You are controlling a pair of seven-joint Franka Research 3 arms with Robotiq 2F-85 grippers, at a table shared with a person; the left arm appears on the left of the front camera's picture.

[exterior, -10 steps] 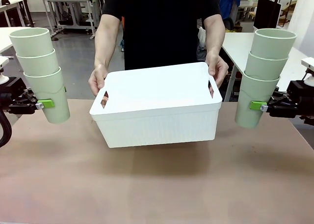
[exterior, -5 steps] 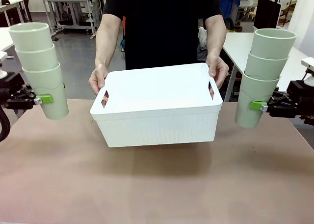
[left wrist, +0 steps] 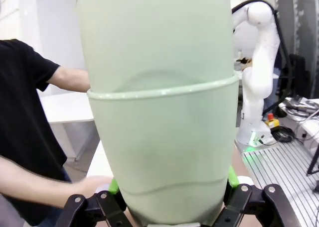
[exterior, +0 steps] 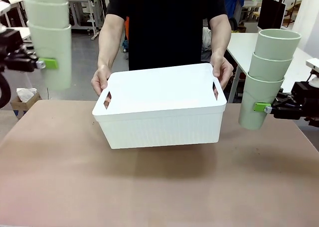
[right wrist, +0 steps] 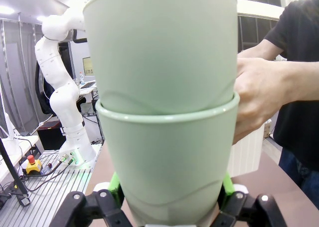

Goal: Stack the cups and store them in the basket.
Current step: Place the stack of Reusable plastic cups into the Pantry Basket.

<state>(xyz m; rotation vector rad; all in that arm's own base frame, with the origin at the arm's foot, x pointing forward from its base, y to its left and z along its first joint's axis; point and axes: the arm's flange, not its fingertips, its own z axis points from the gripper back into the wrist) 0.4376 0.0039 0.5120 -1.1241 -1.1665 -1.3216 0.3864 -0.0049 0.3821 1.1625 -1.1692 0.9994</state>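
left gripper (exterior: 46,64): clamped on the lowest cup of its stack; in the left wrist view a green pad presses the cup's wall on each side.
left stack (exterior: 48,43): nested cups, upright, at 10 o'clock in the front view, well above the table (exterior: 159,197); its top is cut by the picture's edge and it is blurred.
first hand (exterior: 99,80): the person's, gripping the basket's 9 o'clock end beside the slot.
basket (exterior: 159,125): white, open side up, level, at the centre over the table, between the two stacks and apart from both.
second hand (exterior: 223,70): the person's, gripping the basket's 3 o'clock end.
right stack (exterior: 265,82): three nested cups, leaning slightly, at 3 o'clock, off the table.
right gripper (exterior: 260,107): clamped on the bottom cup's lower wall, a green pad on either side.
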